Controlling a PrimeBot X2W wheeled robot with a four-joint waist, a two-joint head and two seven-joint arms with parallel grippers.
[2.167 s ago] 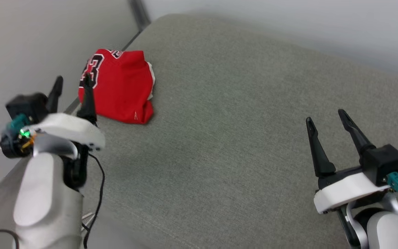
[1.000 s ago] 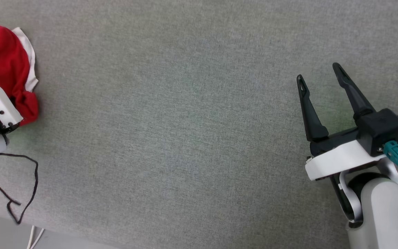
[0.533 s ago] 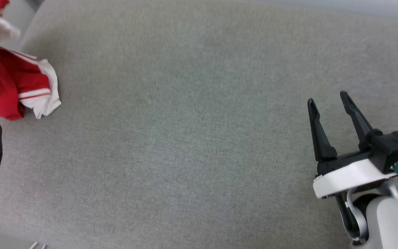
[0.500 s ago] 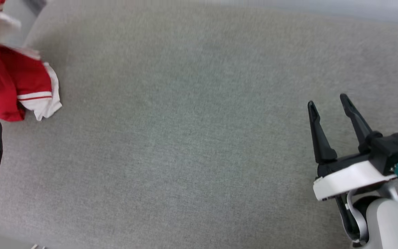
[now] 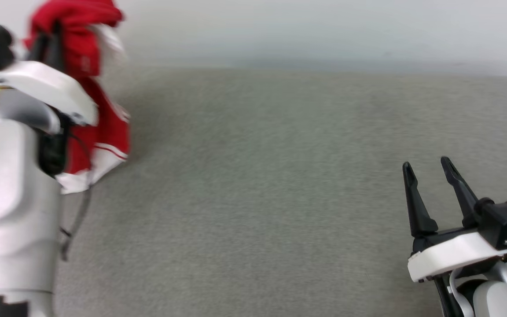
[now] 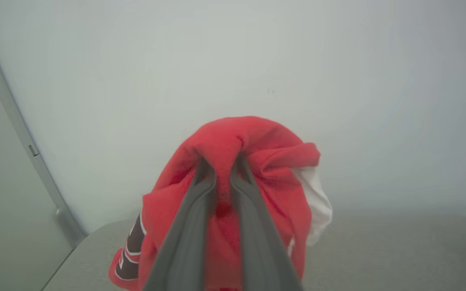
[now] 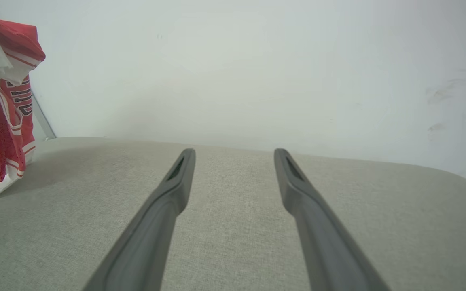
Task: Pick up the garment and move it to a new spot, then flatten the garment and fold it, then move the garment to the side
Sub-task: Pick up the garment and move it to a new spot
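Up close at left wrist, left gripper (image 6: 221,163) pinching red garment (image 6: 257,137), lettering (image 7: 20,97) visible from right wrist, right gripper (image 7: 235,152) spread.

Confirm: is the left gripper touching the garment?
Touching. Left wrist view: the left gripper has its fingers pinched shut on a red fold of the garment.

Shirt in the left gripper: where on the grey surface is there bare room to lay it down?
The grey surface is bare across the middle, between the hanging shirt on the left and the open right gripper at the lower right. It is crowded at the left edge, where the left gripper holds the shirt.
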